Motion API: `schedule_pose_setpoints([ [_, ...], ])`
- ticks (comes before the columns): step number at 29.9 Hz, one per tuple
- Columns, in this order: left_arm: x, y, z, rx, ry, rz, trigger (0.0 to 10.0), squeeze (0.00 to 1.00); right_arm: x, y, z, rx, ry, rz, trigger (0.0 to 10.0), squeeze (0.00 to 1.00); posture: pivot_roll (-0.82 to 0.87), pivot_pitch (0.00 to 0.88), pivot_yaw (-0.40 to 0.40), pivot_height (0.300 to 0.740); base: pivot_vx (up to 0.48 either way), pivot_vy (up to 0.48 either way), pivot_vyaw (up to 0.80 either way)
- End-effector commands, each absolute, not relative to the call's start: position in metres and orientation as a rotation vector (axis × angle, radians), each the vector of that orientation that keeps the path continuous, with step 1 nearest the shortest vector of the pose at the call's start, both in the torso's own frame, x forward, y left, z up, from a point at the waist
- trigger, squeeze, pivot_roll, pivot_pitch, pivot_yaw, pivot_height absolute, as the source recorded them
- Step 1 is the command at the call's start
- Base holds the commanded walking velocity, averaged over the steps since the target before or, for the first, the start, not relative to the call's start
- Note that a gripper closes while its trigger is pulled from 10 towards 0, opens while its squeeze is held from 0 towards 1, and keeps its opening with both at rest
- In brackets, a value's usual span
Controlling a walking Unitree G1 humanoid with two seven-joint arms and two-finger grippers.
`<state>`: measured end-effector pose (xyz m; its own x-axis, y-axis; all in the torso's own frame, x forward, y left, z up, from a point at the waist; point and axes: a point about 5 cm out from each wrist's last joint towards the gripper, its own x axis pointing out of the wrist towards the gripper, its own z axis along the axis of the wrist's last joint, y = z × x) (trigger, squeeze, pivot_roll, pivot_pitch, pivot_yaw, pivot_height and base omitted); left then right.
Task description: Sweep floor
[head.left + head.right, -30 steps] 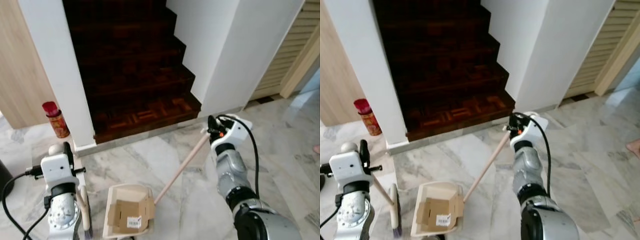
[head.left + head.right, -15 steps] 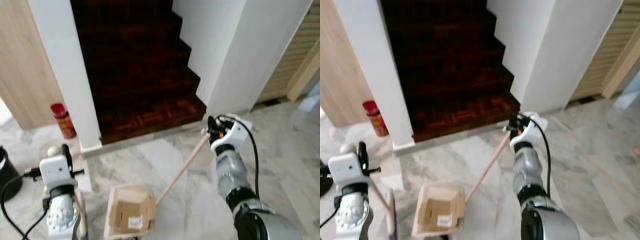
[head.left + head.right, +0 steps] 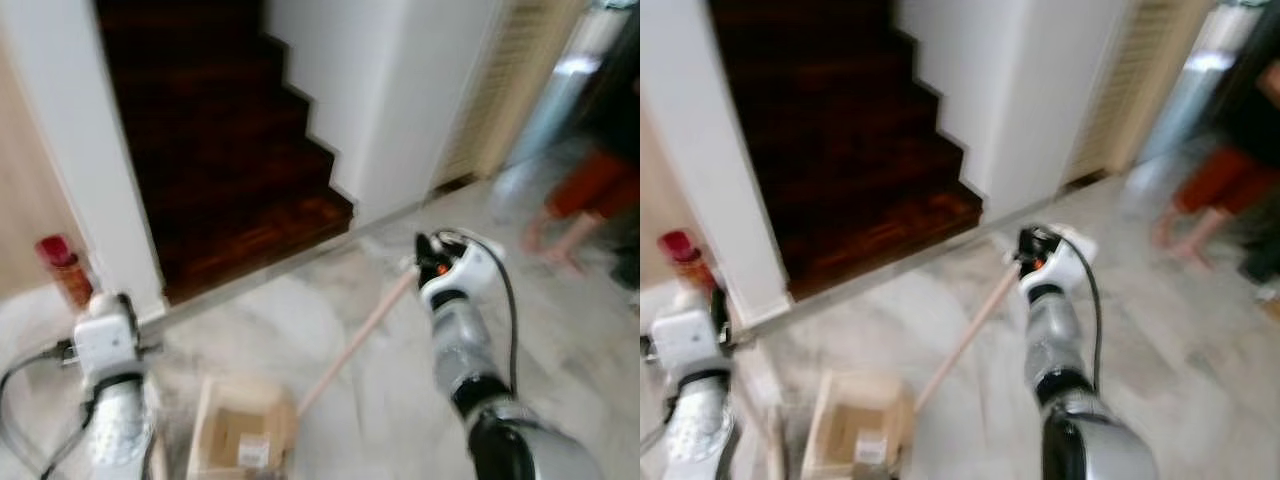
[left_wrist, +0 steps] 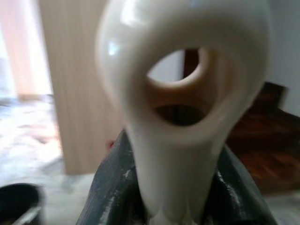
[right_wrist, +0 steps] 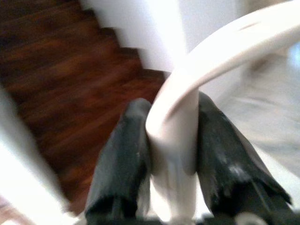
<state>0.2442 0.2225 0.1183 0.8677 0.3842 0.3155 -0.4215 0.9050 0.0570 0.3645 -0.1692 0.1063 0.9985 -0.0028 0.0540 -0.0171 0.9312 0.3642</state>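
dustpan (image 3: 245, 437): nearest to me, low on the marble floor (image 3: 250, 330) between my arms; flattened cardboard piece (image 3: 238, 440) with a white label lies inside it. Blurred.
left claw (image 4: 176, 197): clenched on a cream handle with a hanging hole (image 4: 180, 93), black fingers (image 4: 110, 187) pressed to both sides. I take it for the broom handle; the head views are too blurred to show the brush.
left arm: low at my left (image 3: 105, 345), beside the dustpan.
right claw (image 5: 171, 154): clenched on a cream looped handle end (image 5: 225, 47); in the head view it sits further out to my right (image 3: 432, 262).
long pole (image 3: 355, 335): runs from the right claw slanting down to the dustpan's rear, so this is the dustpan handle.
red canister (image 3: 62, 268): on the floor at the left wall foot, beyond my left arm.
stairs (image 3: 220, 150): dark wood, rising behind the white wall.
person (image 3: 585, 195): far right, orange shorts, bare feet on the marble, blurred.
changed: whole view has swung right and gone blurry since half a second ago, so I am turning; stairs slid left, person came into frame. Both grips look the same, dustpan keeps its place relative to me.
meaning: judged as repositioning with tools carried, no sweeping stroke underway. Person ahead is a collision risk.
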Motion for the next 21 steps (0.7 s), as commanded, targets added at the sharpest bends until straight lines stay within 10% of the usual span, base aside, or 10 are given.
schedule_pose_setpoints([
  [1, 0.2448, 0.2277, 0.1192, 0.184, -0.294, 0.432, 10.0, 0.00, 0.3645, -0.1629, 0.1067, 0.425, -0.066, 0.010, 10.0, 0.00, 0.24, 0.000, -0.064, 0.740, -0.296, 0.322, 0.80],
  [21, 0.2440, 0.2277, 0.1187, 0.183, -0.288, 0.435, 10.0, 0.00, 0.3639, -0.1635, 0.1048, 0.428, -0.057, 0.004, 10.0, 0.00, 0.24, 0.000, -0.060, 0.740, -0.283, 0.326, 0.00],
])
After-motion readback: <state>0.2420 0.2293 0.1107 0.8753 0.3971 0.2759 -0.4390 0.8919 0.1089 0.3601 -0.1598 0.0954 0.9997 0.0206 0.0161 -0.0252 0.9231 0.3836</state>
